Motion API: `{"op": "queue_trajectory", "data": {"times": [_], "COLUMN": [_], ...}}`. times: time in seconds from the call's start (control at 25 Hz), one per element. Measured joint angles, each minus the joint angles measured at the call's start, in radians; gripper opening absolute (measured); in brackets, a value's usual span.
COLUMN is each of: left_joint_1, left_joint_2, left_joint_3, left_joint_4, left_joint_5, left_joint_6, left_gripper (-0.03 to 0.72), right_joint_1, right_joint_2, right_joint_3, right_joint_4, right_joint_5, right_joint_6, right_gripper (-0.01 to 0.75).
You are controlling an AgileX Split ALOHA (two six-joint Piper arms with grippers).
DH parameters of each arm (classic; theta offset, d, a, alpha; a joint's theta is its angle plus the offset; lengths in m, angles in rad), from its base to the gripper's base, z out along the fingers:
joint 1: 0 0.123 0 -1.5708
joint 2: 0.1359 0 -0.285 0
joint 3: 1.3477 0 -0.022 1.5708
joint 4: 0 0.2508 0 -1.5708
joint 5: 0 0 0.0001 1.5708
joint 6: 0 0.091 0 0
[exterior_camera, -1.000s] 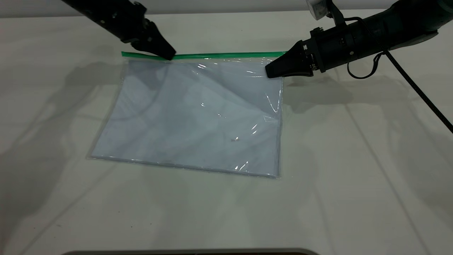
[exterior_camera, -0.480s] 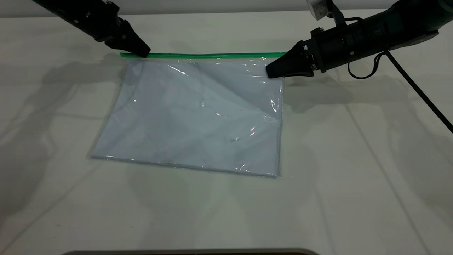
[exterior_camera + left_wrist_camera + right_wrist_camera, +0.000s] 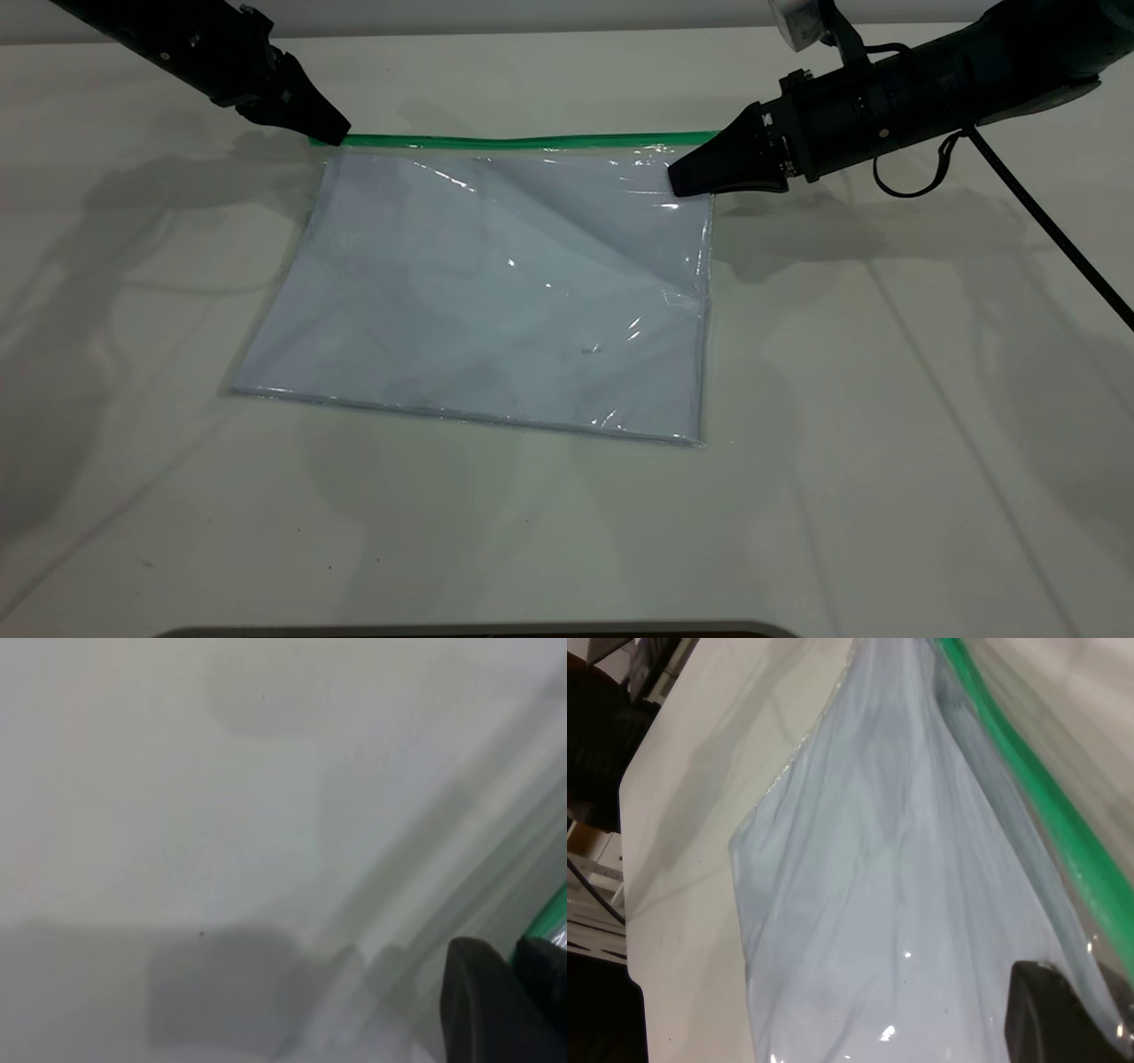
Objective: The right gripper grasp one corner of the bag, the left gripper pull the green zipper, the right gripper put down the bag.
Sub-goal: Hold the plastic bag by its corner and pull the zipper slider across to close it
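Note:
The bag [image 3: 496,292] is a clear pouch with pale bluish sheets inside, lying on the table with its far right corner lifted. The green zipper [image 3: 523,140] edges its far side. My right gripper [image 3: 682,180] is shut on the bag's far right corner; in the right wrist view the bag [image 3: 904,904] fills about half the frame, with the green strip [image 3: 1036,788] beside my gripper [image 3: 1099,1014]. My left gripper [image 3: 332,133] is shut on the zipper at its far left end; the slider tab is hidden. In the left wrist view my gripper [image 3: 516,970] pinches the green strip [image 3: 547,926].
The white table [image 3: 886,399] spreads around the bag on all sides. The right arm's black cable [image 3: 1045,221] hangs across the table at the right. A dark rounded edge [image 3: 478,629] shows at the near side.
My left gripper has slid left along the green zipper, from about a quarter of the way along to its far left end. The right gripper has kept its hold on the corner.

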Motion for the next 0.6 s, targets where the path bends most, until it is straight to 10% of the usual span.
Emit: {"op": "queue_trajectory", "data": {"times": [0.32, 0.6], "left_joint_1": [-0.001, -0.009], "left_joint_2": [0.000, -0.034], "left_joint_3": [0.000, 0.000], "left_joint_4": [0.002, -0.044], "left_joint_5": [-0.002, -0.024], "left_joint_6": [-0.001, -0.001], "left_gripper": [0.140, 0.414], "right_joint_1": [-0.002, -0.010], "right_joint_2": [0.000, 0.001], "right_joint_3": [0.000, 0.000], "right_joint_4": [-0.004, -0.025], "right_joint_5": [0.000, -0.021], "right_joint_6": [0.000, 0.002], "right_gripper": [0.035, 0.054]}}
